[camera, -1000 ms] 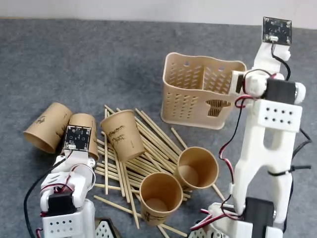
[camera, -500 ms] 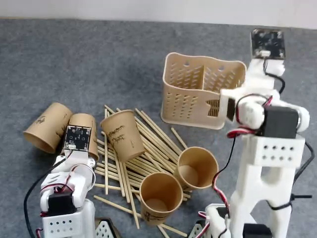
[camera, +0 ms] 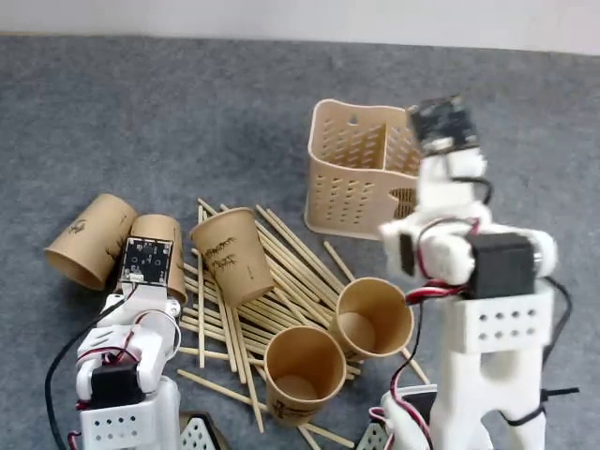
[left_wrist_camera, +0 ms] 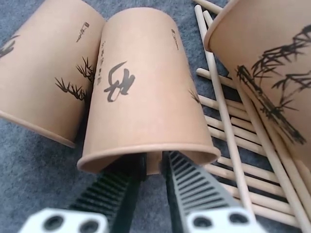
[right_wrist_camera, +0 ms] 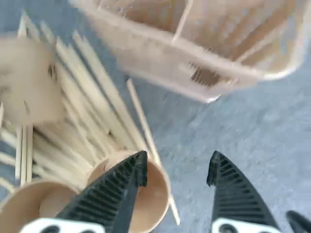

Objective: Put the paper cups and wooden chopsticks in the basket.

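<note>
In the mouth of the lying paper cup [left_wrist_camera: 146, 87] were the tips of the nearly closed left pincer [left_wrist_camera: 154, 182], beside the chopsticks [left_wrist_camera: 229, 145]. Right pincer [right_wrist_camera: 177, 158] was held wide open, empty, above an upright cup [right_wrist_camera: 154, 196] near the basket [right_wrist_camera: 160, 58]. Cups were judged light, crushable; rim holds were favoured.

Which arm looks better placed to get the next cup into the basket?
Probably the right. The right hand, open, hangs above an upright cup that stands near the basket. The left hand has its fingertips in the mouth of a lying cup, far from it.
</note>
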Controlling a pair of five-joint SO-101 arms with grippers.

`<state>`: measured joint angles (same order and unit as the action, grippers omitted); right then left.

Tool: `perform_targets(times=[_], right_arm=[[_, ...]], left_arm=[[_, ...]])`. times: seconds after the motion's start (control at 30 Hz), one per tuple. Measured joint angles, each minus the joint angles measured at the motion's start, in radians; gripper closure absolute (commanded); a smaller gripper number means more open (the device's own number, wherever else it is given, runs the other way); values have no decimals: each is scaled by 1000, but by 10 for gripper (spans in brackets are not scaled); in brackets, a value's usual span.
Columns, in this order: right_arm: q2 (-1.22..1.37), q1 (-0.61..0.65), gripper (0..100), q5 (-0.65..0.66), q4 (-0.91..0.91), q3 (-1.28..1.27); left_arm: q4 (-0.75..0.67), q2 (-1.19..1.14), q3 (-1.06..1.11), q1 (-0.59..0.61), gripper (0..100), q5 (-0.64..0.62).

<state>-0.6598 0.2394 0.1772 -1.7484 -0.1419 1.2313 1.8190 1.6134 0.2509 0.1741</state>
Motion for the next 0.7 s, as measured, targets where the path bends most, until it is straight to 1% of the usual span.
perform_targets(times=[0.17, 0.6, 0.7], right_arm=[[-3, 57, 789, 2, 0, -175], [-3, 60, 789, 2, 133, -448], [-3, 60, 830, 2, 163, -494]], left_arm=[[-3, 0, 0, 0, 926, 0], [-3, 0, 0, 0, 926, 0], [-3, 0, 0, 0, 926, 0]])
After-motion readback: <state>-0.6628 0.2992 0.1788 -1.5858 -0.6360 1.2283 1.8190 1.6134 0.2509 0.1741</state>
